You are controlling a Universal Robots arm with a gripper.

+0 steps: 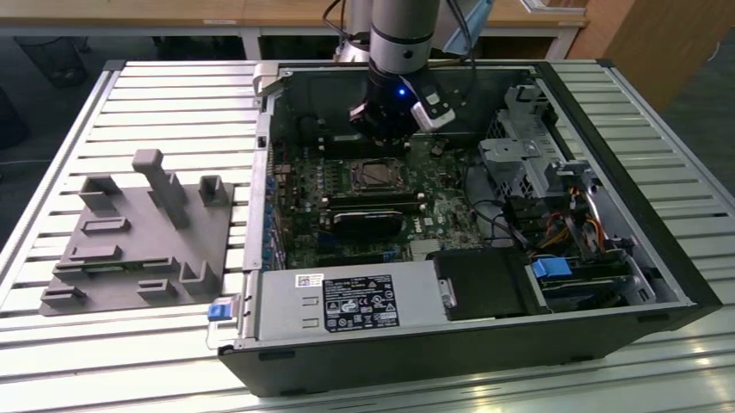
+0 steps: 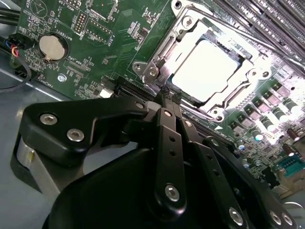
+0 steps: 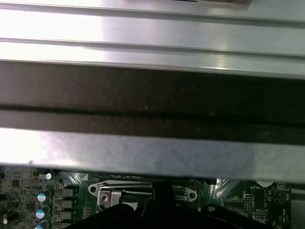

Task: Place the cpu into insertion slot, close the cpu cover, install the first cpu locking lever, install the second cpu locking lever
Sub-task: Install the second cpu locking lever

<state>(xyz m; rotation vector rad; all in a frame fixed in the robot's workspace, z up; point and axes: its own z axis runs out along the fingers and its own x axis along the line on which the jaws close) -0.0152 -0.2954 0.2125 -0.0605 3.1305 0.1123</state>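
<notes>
Slatted metal worktop (image 1: pixel 138 95) carries an open PC case (image 1: pixel 643 284) lying on its side so the motherboard (image 1: pixel 305 228) faces up for the arm to reach from above; a grey fixture block (image 1: pixel 144 237) sits well apart on the exterior view's left, a thin green board in its holders. Arm comes down into the case with the hand (image 1: pixel 385 129) hanging just above the board's far edge, near the socket area. In the second wrist view the hand (image 2: pixel 169 93) has its black fingers (image 2: pixel 167 138) drawn together to a narrow tip with nothing between them, so closed and empty, tip sitting right at the socket's near edge beside a small metal tab (image 2: pixel 151 71), probably positioned to push or hook a lever rather than to grasp. Cpu (image 2: pixel 207 69) is already seated in the slot (image 2: pixel 183 93): flat square, pale silvery top, glaring bright under the light, no tilt visible. Cover (image 2: pixel 240 88) looks down over it, a thin shiny frame with the chip showing through its cutout, screws at the corners. Can't tell whether either locking lever is latched; thin metal rods run along the frame's sides but their ends are hard to make out. Coin battery (image 2: pixel 51 46) lies well away on the green board. First wrist view looks past the case wall (image 3: pixel 152 95), with a bit of the socket bracket (image 3: pixel 114 195) below it.
</notes>
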